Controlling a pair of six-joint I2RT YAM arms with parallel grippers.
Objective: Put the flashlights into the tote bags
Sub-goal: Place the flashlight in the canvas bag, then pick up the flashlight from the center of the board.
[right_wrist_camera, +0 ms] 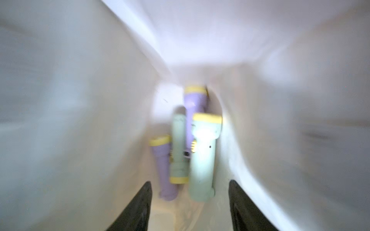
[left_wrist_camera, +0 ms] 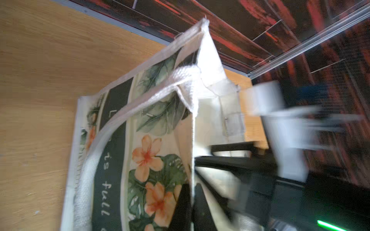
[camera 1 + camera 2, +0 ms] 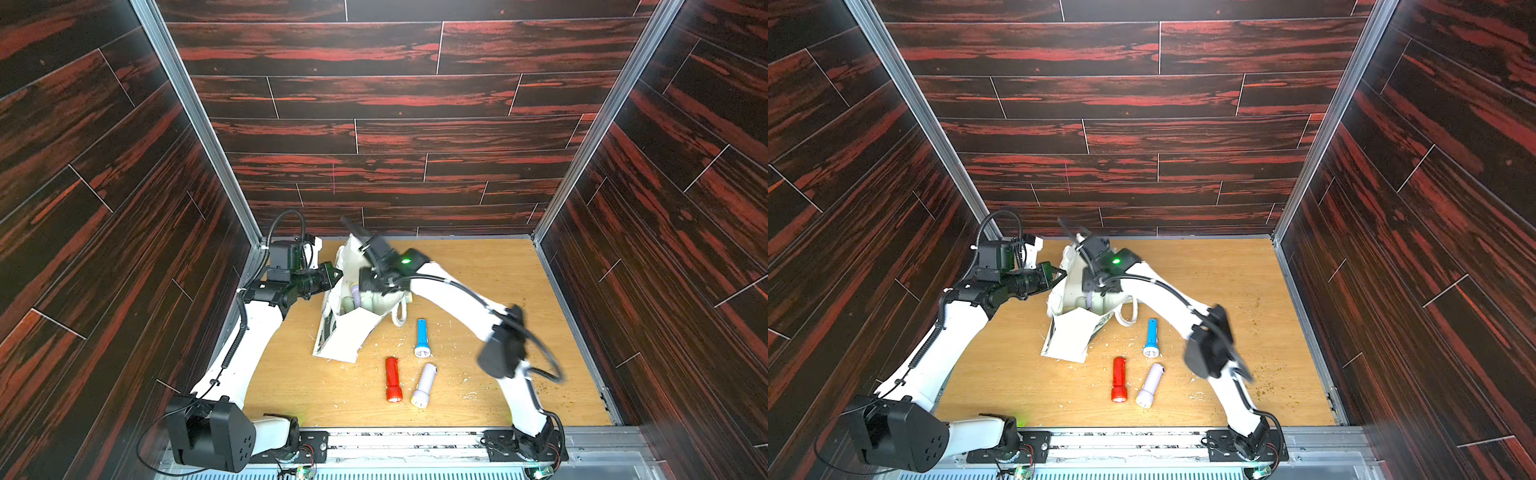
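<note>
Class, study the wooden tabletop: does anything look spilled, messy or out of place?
Yes: pale crumbs and shavings lie scattered on the wooden tabletop around the cream canvas tote bag, like spilled debris.

- Tote bag [image 3: 345,332]: one.
- Flashlights loose in plain view on the worktop [image 3: 478,270]: three, namely a blue flashlight [image 3: 422,337], a red flashlight [image 3: 392,379] and a lilac flashlight [image 3: 424,385].
- Flashlights inside the bag, in the right wrist view: four, namely two lilac torches [image 1: 195,100] [image 1: 164,170] and two mint torches [image 1: 178,144] [image 1: 203,160].
</note>
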